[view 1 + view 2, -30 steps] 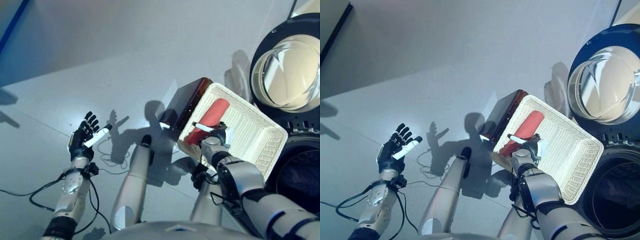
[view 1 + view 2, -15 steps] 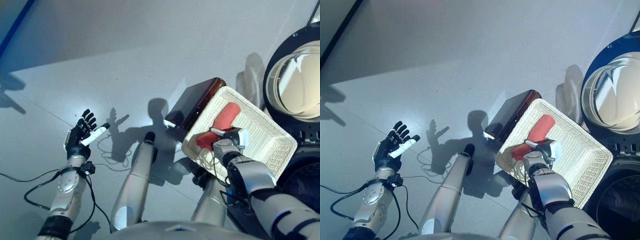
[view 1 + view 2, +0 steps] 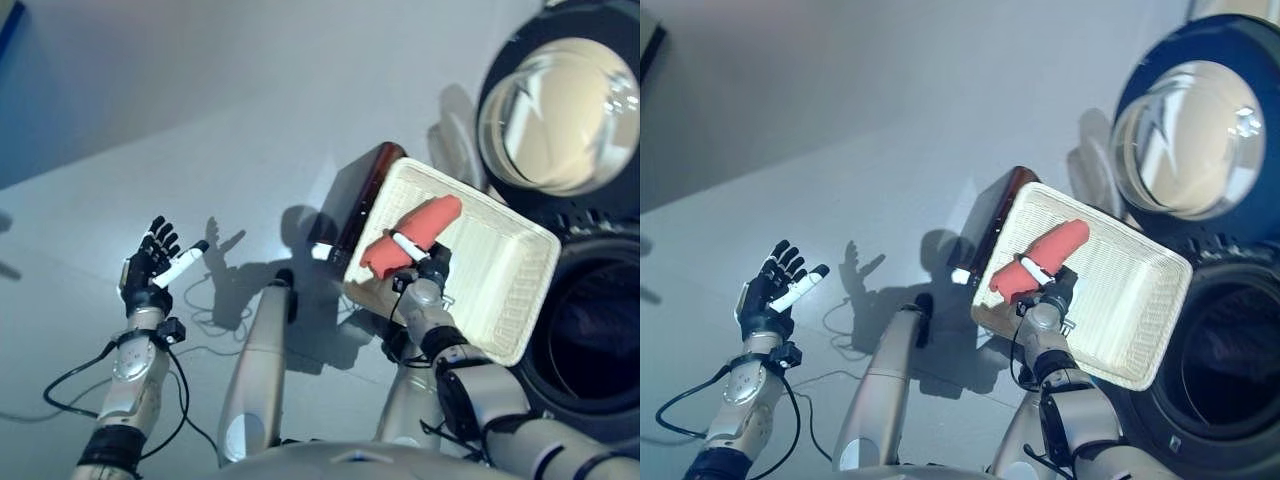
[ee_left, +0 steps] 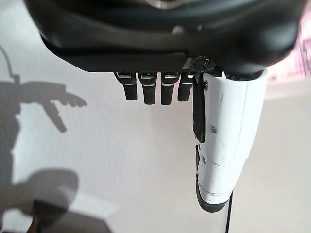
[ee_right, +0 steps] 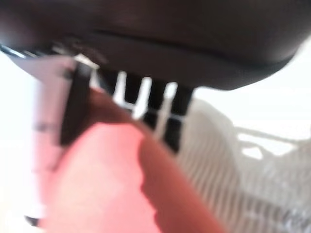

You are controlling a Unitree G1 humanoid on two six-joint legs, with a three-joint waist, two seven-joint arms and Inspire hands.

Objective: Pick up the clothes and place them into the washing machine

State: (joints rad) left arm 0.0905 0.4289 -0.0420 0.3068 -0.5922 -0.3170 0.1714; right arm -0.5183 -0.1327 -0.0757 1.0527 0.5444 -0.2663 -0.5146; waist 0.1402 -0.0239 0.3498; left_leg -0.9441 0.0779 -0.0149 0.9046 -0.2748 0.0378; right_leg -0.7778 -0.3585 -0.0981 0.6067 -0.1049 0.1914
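Observation:
A rolled red cloth (image 3: 418,232) lies in the white wicker basket (image 3: 495,275), which rests tilted on a dark brown box. My right hand (image 3: 427,272) is at the cloth's near end. Its white-covered thumb (image 3: 405,243) lies across the cloth. In the right wrist view the red cloth (image 5: 112,189) sits between thumb and fingers, pinched. My left hand (image 3: 150,268) is held up far off to the left over bare floor, fingers spread and empty, as the left wrist view confirms by its straight thumb (image 4: 228,141). The washing machine's round door (image 3: 558,100) stands swung wide, with the dark drum mouth (image 3: 595,335) below it.
A dark brown box (image 3: 355,205) shows under the basket's left side. The basket sits right beside the drum mouth. Grey floor spreads to the left and far side.
The whole picture has shifted, so the camera moved. My right hand stays at the cloth's near end, which now looks more bunched. The left hand keeps its raised, spread pose.

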